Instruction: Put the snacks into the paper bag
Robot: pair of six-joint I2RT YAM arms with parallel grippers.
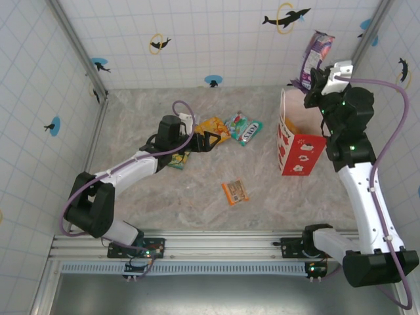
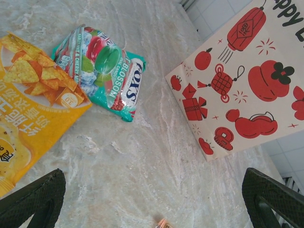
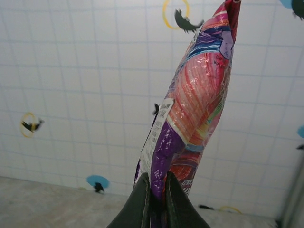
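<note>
The white paper bag with red prints stands open at the right. My right gripper is raised above its far rim, shut on the lower edge of a purple and red snack packet that points upward. Left of the bag, my left gripper hangs wide open over bare table with nothing between its fingers. Beside it lie a yellow-orange chip packet and a teal candy packet. A small orange bar lies nearer the front. A green packet peeks out under the left arm.
Tiled walls with dolphin stickers close in the marble-patterned table at the back and both sides. A metal rail runs along the near edge. A post stands at the back left corner.
</note>
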